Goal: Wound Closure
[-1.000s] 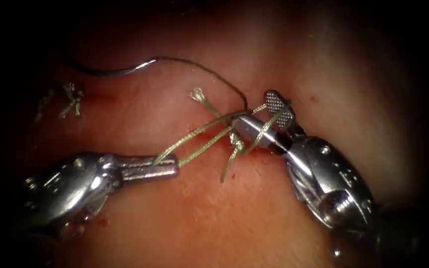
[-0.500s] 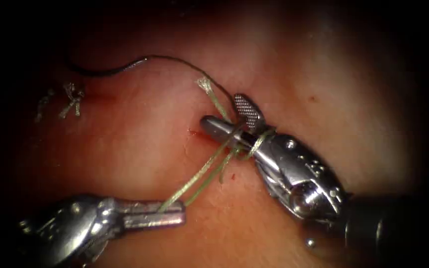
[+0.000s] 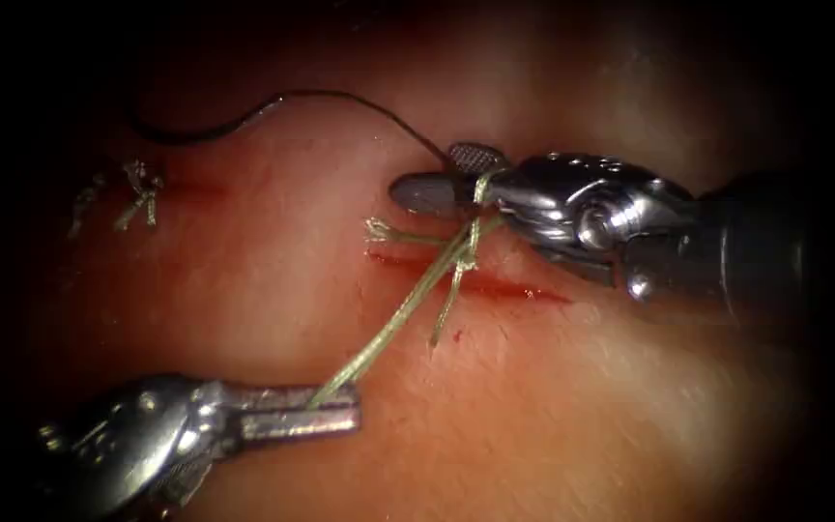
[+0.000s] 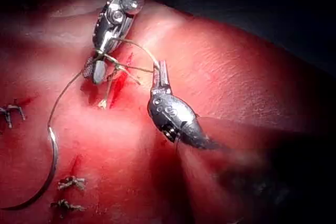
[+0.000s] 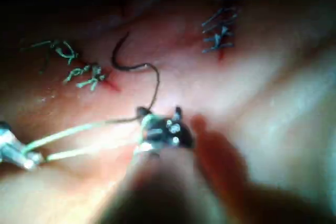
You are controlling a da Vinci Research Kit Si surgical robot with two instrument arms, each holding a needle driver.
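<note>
My left tool [image 3: 348,419] sits at the lower left, shut on the pale doubled thread [image 3: 393,324], which runs taut up to a knot [image 3: 464,256] at the cut [image 3: 504,287]. The right tool [image 3: 424,171] lies above the cut with its jaws open, and a turn of thread is wrapped round them. A frayed short end [image 3: 379,230] lies just left of the knot. The dark curved needle [image 3: 195,135] rests free on the tissue at the upper left, held by neither tool; its thread leads to the right tool. The left wrist view shows the left tool [image 4: 160,67], the right tool [image 4: 94,74] and the needle [image 4: 50,171].
Tied stitches with cut ends [image 3: 137,193] sit at the far left of the cut line, and more [image 4: 68,192] lie near the needle. Red fluid lines the cut. In the right wrist view the needle [image 5: 122,59] lies between two groups of knots.
The right tool swung up and away from the cut, turning level, with the thread still looped round it. The left tool dropped lower, drawing the thread taut. The frayed end fell beside the knot.
</note>
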